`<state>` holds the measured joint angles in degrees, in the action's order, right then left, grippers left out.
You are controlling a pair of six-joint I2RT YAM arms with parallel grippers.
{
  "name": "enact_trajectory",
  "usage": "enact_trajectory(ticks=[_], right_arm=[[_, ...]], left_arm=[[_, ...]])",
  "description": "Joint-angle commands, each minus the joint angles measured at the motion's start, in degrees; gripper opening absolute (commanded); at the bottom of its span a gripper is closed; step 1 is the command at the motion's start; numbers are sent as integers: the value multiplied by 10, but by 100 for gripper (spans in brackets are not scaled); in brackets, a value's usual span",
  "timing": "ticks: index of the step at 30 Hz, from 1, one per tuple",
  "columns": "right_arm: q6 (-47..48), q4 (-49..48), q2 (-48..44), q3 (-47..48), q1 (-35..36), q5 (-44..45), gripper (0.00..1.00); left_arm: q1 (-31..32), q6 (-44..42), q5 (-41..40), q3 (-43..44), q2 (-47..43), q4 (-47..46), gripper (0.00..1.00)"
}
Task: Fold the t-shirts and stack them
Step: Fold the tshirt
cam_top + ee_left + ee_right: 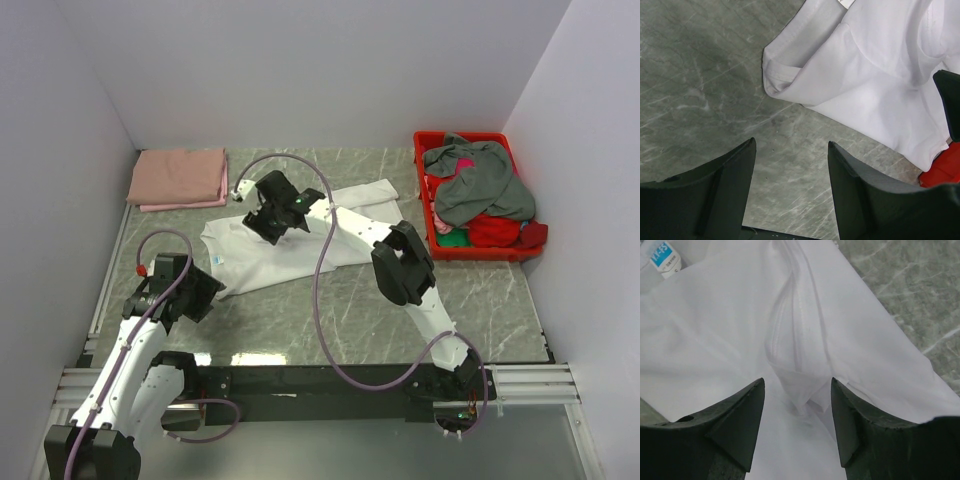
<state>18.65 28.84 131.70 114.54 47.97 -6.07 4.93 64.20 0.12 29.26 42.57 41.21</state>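
T-shirts, progress check: two soft-cloth pink t-shirts lie folded into a flat rectangle at the far left corner of the grey marbled bench, so judged as two done and the start of the stack. A plain white t-shirt, short-sleeved, lies spread mid-bench, wrinkled, with one long side partly turned over and its small blue neck label showing; judged as mid-fold, not finished and not yet stacked. The right tool hovers low over this shirt with fingers wide, a raised ridge of cloth below the gap, nothing pinched. The left tool is wide too, holding nothing, over bare bench just beside a rolled white sleeve. A crumpled grey t-shirt and a bunched red t-shirt sit in the rectangular red plastic bin at far right, with more coloured cloth under them, count cannot be told. Left to do, by my read: finish the white fold, put it on the pink ones, then empty the bin. Well under halfway.
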Motion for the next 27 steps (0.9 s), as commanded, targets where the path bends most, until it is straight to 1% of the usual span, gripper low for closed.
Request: enact_trajectory(ticks=[1, 10, 16, 19, 20, 21, 23, 26, 27], right_arm=[[-7, 23, -5, 35, 1, -34, 63], [5, 46, 46, 77, 0, -9, 62], [8, 58, 72, 96, 1, -1, 60], [11, 55, 74, 96, 1, 14, 55], [12, 54, 73, 93, 1, 25, 50], [14, 45, 67, 84, 0, 32, 46], [13, 34, 58, 68, -2, 48, 42], [12, 11, 42, 55, -5, 60, 39], [12, 8, 37, 53, -7, 78, 39]], left_arm=[[-4, -3, 1, 18, -10, -1, 64], [-3, -6, 1, 19, -6, -2, 64], [-3, -7, 1, 20, -2, -3, 64], [-3, -7, 1, 19, -2, -3, 64], [-3, -7, 1, 19, -2, -3, 64], [-3, -7, 1, 19, -1, -3, 64], [-3, -7, 1, 19, -2, -3, 64], [-3, -8, 1, 19, 0, -4, 64], [-3, -8, 1, 19, 1, -4, 64]])
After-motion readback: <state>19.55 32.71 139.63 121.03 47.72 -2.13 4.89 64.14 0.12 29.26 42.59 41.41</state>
